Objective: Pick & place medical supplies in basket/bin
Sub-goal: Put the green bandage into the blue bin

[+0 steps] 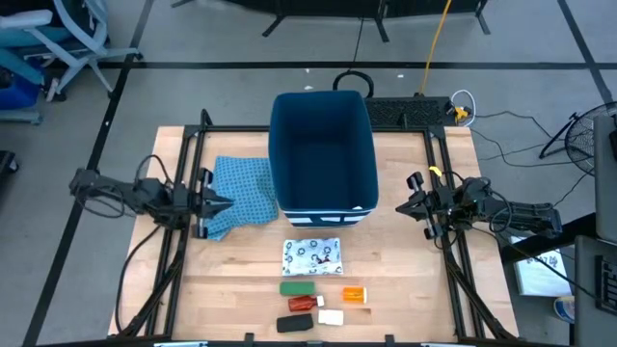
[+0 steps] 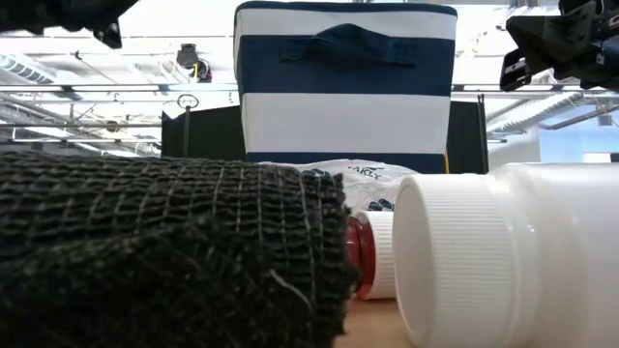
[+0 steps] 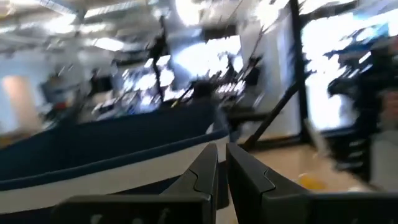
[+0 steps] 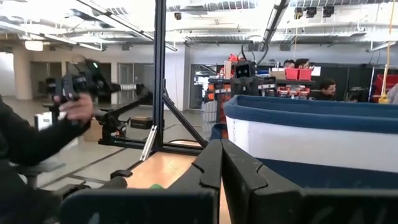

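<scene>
The dark-blue bin [image 1: 322, 154] stands at the table's far middle, its striped wall showing in the low view [image 2: 345, 87]. Near the front edge lie the white packet [image 1: 311, 255], green oblong [image 1: 297, 287], orange pill bottle [image 1: 354, 295], red piece [image 1: 300, 304], black oblong [image 1: 295, 324] and small white block [image 1: 331, 317]. My left gripper [image 1: 228, 203] hangs shut left of the bin, above the blue cloth. My right gripper [image 1: 402, 205] hangs shut right of the bin. Both are empty.
A blue patterned cloth [image 1: 239, 193] lies against the bin's left side. Black frame rails [image 1: 183, 241] run along both table sides. Bare wood lies between the bin and the packet. A person's arm shows in the right wrist view [image 4: 37, 137], beyond the table.
</scene>
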